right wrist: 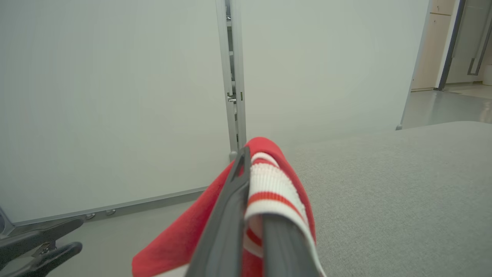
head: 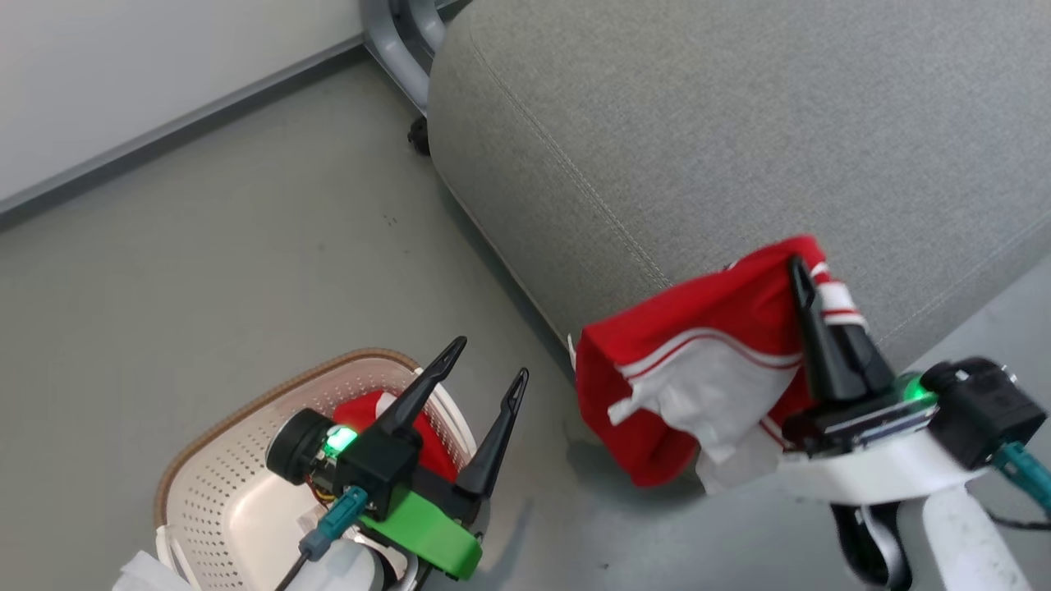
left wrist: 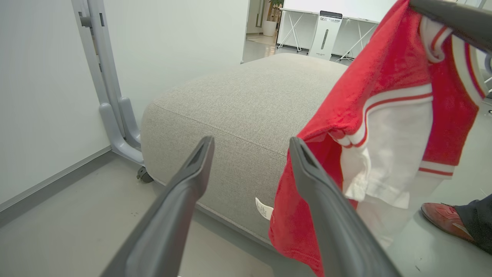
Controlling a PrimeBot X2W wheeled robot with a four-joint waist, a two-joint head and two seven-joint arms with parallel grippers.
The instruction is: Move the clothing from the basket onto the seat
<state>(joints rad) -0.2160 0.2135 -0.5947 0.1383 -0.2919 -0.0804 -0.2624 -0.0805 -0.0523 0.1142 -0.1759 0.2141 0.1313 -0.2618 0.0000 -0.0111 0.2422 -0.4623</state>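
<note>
Open floor (head: 271, 246) between basket (head: 230, 484) and seat (head: 739, 123), its top bare beyond the hanging garment (head: 673, 361).

Grey floor (head: 246, 246) bears basket (head: 222, 492) lower left, seat (head: 739, 123) upper right, near but apart; shoe (left wrist: 442, 219) also on floor.

The left end effector (head: 488, 361) and right end effector (head: 796, 271) each have two long, dark, tapered fingers (head: 497, 435) on a black block (head: 374, 460) with a glowing green light (head: 339, 439). A bright green bracket (head: 423, 533) sits behind the left one. Both arms have teal cable plugs (head: 332, 521) and white forearms (head: 870, 476).
</note>
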